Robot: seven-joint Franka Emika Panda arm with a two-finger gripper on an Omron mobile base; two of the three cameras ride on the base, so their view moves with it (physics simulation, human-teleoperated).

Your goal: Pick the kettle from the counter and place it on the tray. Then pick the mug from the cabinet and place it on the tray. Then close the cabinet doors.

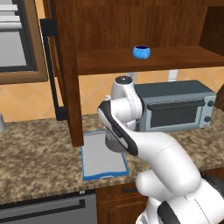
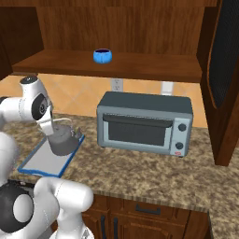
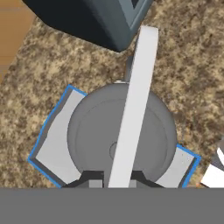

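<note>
Kettle [image 3: 122,135] hangs right under my pincer [image 3: 114,180], which is clamped on its wire handle [image 3: 133,109], body over the tray's [image 3: 50,144] far end, so it looks like straight down and let go.

Light was even and soft, without glare. Dimmest was the cabinet [image 2: 121,28] interior; faint shade lay under its shelf. Rendered edges looked slightly soft and pixelated throughout.
</note>
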